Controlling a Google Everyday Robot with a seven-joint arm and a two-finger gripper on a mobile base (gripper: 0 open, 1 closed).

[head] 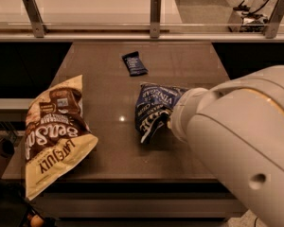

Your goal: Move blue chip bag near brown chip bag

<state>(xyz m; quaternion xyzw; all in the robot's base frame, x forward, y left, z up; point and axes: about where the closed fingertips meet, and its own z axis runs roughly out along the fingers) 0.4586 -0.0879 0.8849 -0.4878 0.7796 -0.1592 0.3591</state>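
Observation:
The blue chip bag [154, 109], dark navy with white lettering, stands crumpled and tilted at the middle of the brown table [109, 86]. My gripper [172, 119] is at the bag's right edge, mostly hidden behind my white arm [241, 145], and is opening. The brown chip bag [54, 134], large with cream-yellow ends, lies at the table's front left corner, partly over the edge. A wide gap of table separates the two bags.
A small dark-blue bar wrapper [134, 63] lies at the back middle of the table. A metal rail with posts [155, 15] runs along the far side. Dark openings flank the table on both sides.

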